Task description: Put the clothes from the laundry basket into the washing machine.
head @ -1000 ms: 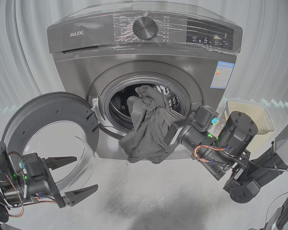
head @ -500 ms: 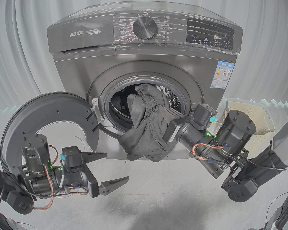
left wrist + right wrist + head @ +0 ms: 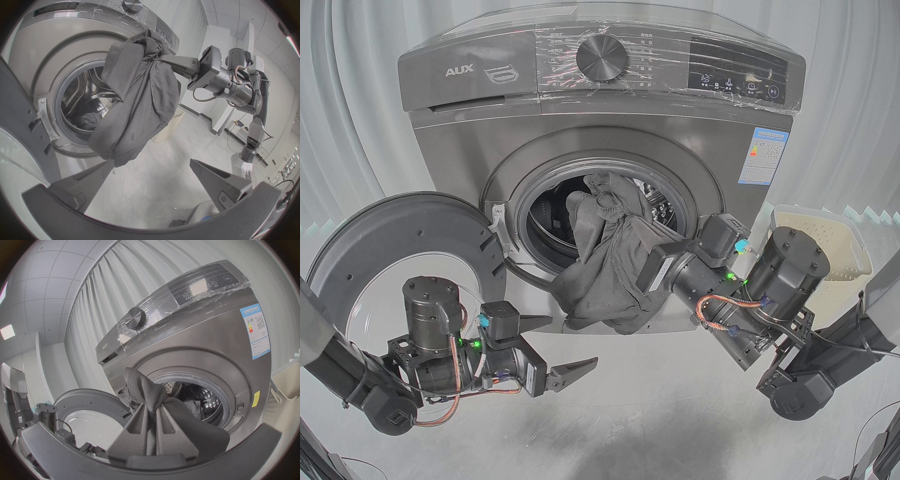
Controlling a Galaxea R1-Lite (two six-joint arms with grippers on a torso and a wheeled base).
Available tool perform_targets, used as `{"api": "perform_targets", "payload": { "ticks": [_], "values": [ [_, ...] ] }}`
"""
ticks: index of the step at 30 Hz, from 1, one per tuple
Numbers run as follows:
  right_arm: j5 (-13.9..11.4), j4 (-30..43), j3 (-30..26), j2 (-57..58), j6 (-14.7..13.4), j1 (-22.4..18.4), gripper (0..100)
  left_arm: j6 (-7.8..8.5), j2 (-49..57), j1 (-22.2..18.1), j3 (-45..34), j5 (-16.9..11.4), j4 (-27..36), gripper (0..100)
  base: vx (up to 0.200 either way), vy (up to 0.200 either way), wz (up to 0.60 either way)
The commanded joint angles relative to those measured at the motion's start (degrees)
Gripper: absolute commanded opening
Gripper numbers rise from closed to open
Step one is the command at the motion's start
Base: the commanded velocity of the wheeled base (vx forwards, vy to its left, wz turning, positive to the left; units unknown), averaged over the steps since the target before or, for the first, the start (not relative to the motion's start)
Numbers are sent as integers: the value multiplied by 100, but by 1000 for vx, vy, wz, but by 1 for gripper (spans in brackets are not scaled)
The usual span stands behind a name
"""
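my right gripper [image 3: 152, 419] pinches a dark grey garment [image 3: 600, 269] at the mouth of the washing machine [image 3: 481, 144]; my left gripper [image 3: 572, 342] hangs spread wide, low beside the open door [image 3: 394, 231].

Laundry basket [image 3: 842, 232] right of washing machine [image 3: 464, 149]

A pale pleated curtain [image 3: 344, 112] is hung across the back of the room. The floor [image 3: 650, 412] is laid in smooth light grey. A tiled ceiling [image 3: 47, 280] is fitted with a lit panel [image 3: 7, 331], and white walls [image 3: 215, 40] are seen beyond.
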State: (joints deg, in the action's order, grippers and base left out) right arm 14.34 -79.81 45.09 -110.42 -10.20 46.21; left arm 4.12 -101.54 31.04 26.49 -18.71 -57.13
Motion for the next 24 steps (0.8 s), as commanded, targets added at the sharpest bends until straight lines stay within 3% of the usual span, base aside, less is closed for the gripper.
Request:
{"api": "perform_targets", "payload": {
  "ticks": [1, 6, 9, 13, 24],
  "values": [
    [8, 1, 35, -50, 1, 10, 0, 19, -569, 52, 163, 34, -220, 100, 0, 0, 0],
    [8, -8, 43, -41, 1, 10, 0, -8, -1035, 34, 357, 166, -607, 100, 0, 0, 0],
    [8, -8, 35, -50, 1, 46, 0, 1, -1430, 34, 559, 456, -1169, 100, 0, 0, 0],
    [8, -8, 43, -50, -8, 72, 0, 1, -1685, 34, 708, 685, -1424, 100, 0, 0, 0],
    [17, -17, 52, -50, -8, 72, 0, 27, -2037, -19, 990, 746, -1670, 100, 0, 0, 0]
  ]
}}
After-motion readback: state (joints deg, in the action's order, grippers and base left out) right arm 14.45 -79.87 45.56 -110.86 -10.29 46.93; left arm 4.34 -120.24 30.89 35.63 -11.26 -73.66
